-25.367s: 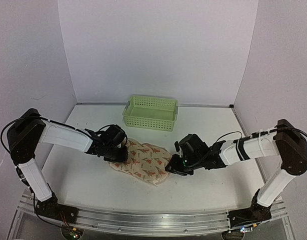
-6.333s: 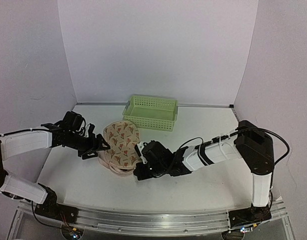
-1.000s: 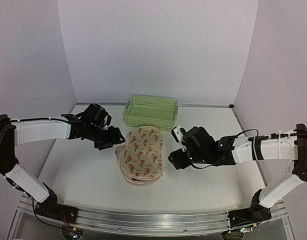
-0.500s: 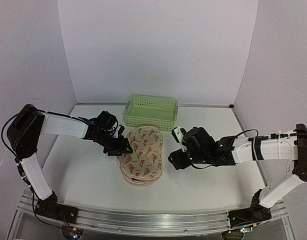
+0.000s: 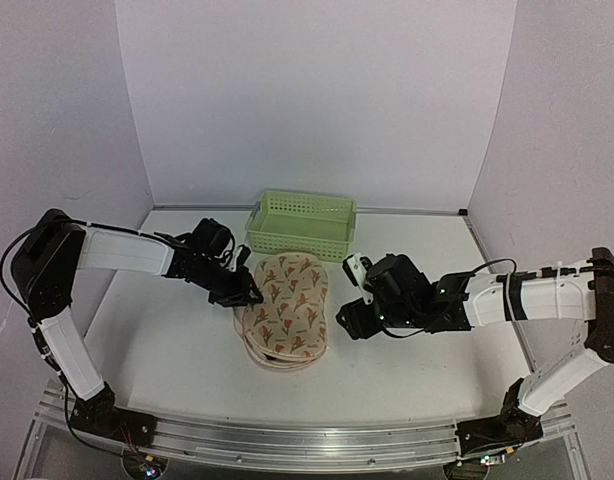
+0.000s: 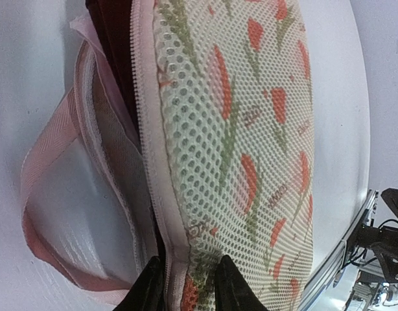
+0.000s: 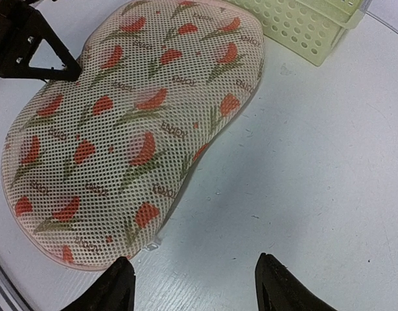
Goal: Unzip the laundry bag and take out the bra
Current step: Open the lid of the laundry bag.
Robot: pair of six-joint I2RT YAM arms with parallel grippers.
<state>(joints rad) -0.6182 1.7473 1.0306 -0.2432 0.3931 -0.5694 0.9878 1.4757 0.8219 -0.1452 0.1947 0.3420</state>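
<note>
The laundry bag (image 5: 285, 310), cream mesh with reddish sprigs and pink edging, lies mid-table. It also shows in the right wrist view (image 7: 128, 129). Its left side gapes open. In the left wrist view the upper shell (image 6: 238, 129) stands apart from the lower pink edge (image 6: 50, 168). Dark maroon fabric (image 6: 111, 58), apparently the bra, shows in the gap. My left gripper (image 5: 242, 293) is shut on the upper shell's zip edge (image 6: 186, 295). My right gripper (image 5: 349, 318) is open and empty over the table just right of the bag (image 7: 196, 285). A small metal zip pull (image 7: 153, 245) lies at the bag's near edge.
A light-green perforated basket (image 5: 301, 224) stands behind the bag, close to its far end; its corner shows in the right wrist view (image 7: 309, 26). White walls enclose the table at the back and on both sides.
My left gripper has moved right from beside the bag onto its left edge and closed there. The right arm has risen and its gripper has opened.
</note>
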